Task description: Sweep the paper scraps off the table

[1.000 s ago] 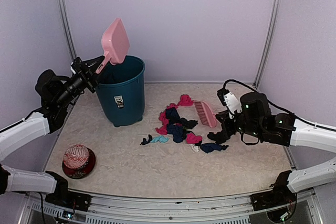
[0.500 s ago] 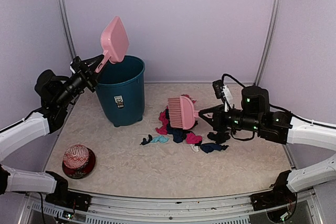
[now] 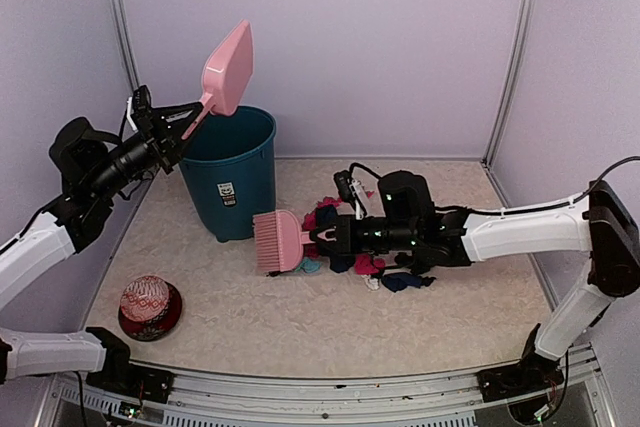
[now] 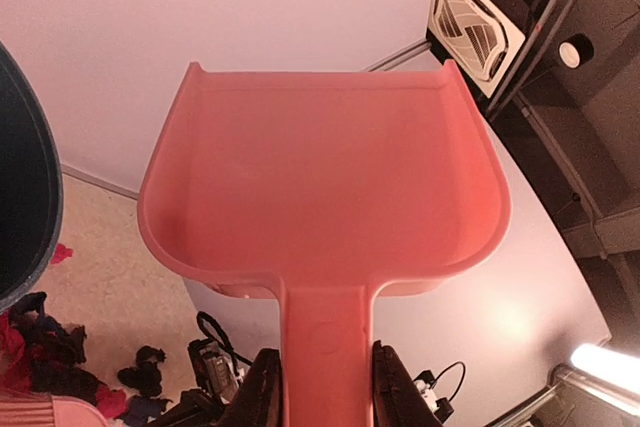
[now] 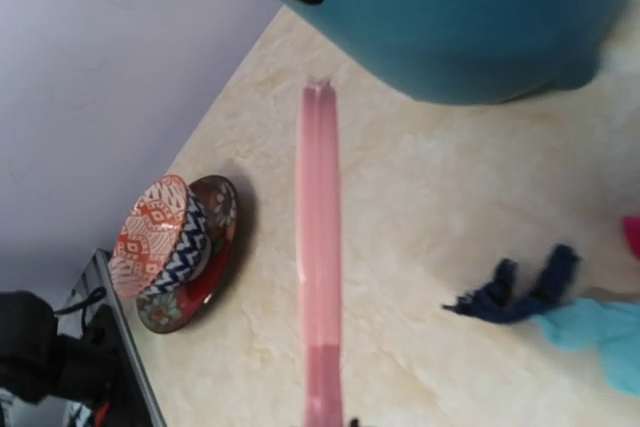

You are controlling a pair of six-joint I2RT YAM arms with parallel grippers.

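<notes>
Many paper scraps (image 3: 368, 264) heaped just beside right pincer (image 3: 328, 237), pink brush (image 3: 278, 242) gripped

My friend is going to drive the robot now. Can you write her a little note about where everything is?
Left end effector: shut on the dustpan handle, pan empty, raised near the bin.
Right end effector: shut on the brush, low, beside the pile.
Paper scraps: heaped on the table, none in the pan.
Done: tools picked up.
Left: bring the pan down, sweep scraps in, probably tip into the bin.
</notes>
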